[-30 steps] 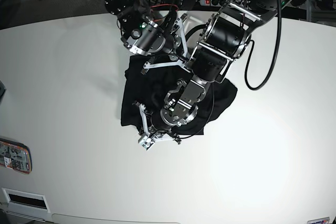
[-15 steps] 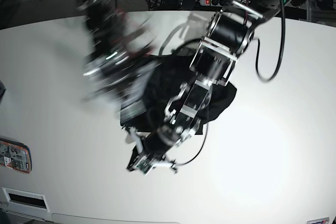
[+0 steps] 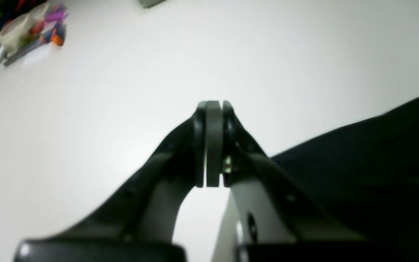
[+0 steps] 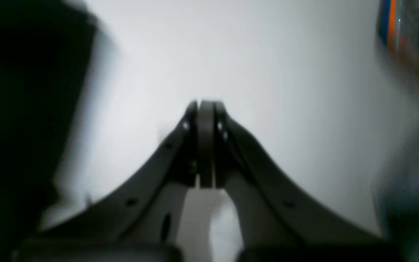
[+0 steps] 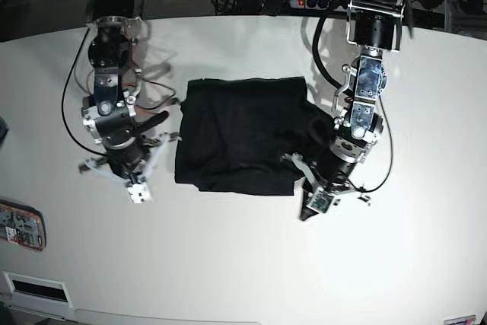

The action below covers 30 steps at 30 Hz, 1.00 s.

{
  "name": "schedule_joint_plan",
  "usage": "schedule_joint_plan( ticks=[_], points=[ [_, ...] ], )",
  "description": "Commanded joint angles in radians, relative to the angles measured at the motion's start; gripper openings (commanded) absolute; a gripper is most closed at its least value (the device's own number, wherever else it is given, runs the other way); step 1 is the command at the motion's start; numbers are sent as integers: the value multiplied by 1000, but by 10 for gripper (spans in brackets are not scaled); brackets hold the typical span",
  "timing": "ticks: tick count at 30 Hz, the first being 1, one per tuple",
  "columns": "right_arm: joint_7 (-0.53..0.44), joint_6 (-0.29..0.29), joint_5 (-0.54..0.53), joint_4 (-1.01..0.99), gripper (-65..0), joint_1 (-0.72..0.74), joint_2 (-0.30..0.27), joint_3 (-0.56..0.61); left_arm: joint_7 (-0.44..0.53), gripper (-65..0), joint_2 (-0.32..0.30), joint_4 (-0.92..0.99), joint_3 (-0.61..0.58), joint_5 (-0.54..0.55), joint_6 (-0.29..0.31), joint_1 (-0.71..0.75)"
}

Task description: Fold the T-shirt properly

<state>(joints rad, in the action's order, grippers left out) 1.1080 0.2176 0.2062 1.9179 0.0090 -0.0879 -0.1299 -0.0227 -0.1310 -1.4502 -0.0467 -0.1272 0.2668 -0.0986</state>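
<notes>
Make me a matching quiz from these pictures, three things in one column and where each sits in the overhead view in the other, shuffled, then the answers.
Things:
1. T-shirt
2. left pincer
3. right pincer

Places in the base view:
A. shut, over bare table left of the cloth
B. flat on the table in the middle
C. shut, at the cloth's lower right corner

Pairs: 1-B, 2-C, 3-A

One black T-shirt (image 5: 240, 136) lies on one white counter (image 5: 396, 264). Two robot arms reach over it, each ending in one claw: the left claw (image 5: 313, 205) and the right claw (image 5: 138, 191), two claws in all. One power strip (image 5: 308, 2) sits behind the counter.
</notes>
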Motion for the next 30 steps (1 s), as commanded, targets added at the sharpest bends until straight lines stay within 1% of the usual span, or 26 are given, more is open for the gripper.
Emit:
schedule_joint_plan(
  ticks=[1,2,4,7,12,14,16,19,21,23,25,27,30],
  points=[
    [7,-8,17,21,-650,9,-10,-9,27,-650,-20,-34,21,13,-19,-37],
    [7,-8,16,15,-650,18,-10,-9,22,-650,-39,-28,43,16,-19,-37],
    [5,-8,17,24,-650,21,-8,-9,40,-650,-55,-47,80,19,-19,-17],
    [4,-8,16,21,-650,-5,-8,-9,68,-650,-55,-114,155,13,-18,50],
    [-6,-8,16,19,-650,4,-10,-9,88,-650,-58,-146,193,13,-18,99],
    [-24,-8,17,21,-650,1,-10,-9,135,-650,-58,-163,232,13,-18,141],
    [-70,-8,16,10,-650,6,-11,-9,208,-650,-58,-165,264,11,-16,164],
    [-191,-8,16,13,-650,1,-11,-9,318,-650,-58,-165,287,11,-16,204],
    [-320,-8,16,9,-650,3,-13,-9,438,-650,-58,-162,328,4,-16,264],
    [-432,-8,14,-8,-650,-1,-14,-9,537,-650,-58,-154,357,-47,-16,284],
    [-547,-8,16,-19,-650,-1,-14,-12,654,-650,-54,-140,396,-121,-19,330],
    [-638,-8,16,-22,-650,-7,-14,-17,771,-650,-46,-140,431,-167,-21,363],
    [-753,-8,16,-25,-650,-79,-14,-17,915,-650,-2,-139,519,-199,-22,422]
  ],
)
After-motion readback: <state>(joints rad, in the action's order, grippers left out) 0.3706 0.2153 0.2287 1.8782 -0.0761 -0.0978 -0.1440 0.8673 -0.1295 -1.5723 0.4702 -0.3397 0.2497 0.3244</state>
